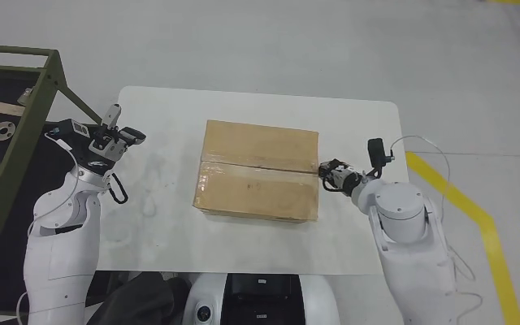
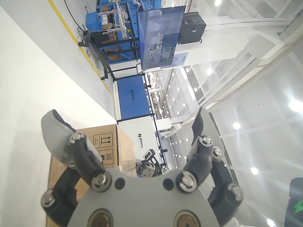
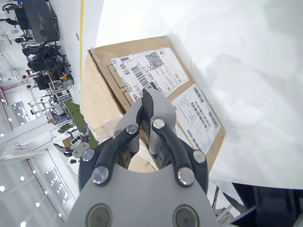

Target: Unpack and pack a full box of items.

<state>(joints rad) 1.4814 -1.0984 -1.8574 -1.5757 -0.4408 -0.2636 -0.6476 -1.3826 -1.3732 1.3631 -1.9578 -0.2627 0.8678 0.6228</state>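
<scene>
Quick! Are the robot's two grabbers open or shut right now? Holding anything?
Left gripper: jaws open, holding nothing.
Right gripper: jaws shut, by the end of the box; nothing seen between them.

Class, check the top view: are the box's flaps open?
No, the box has both top flaps lying flat, meeting at a taped seam along its middle.

Box [image 1: 257, 171] blocks table [image 1: 162, 236] centre — room to pass L, front, back.
</scene>
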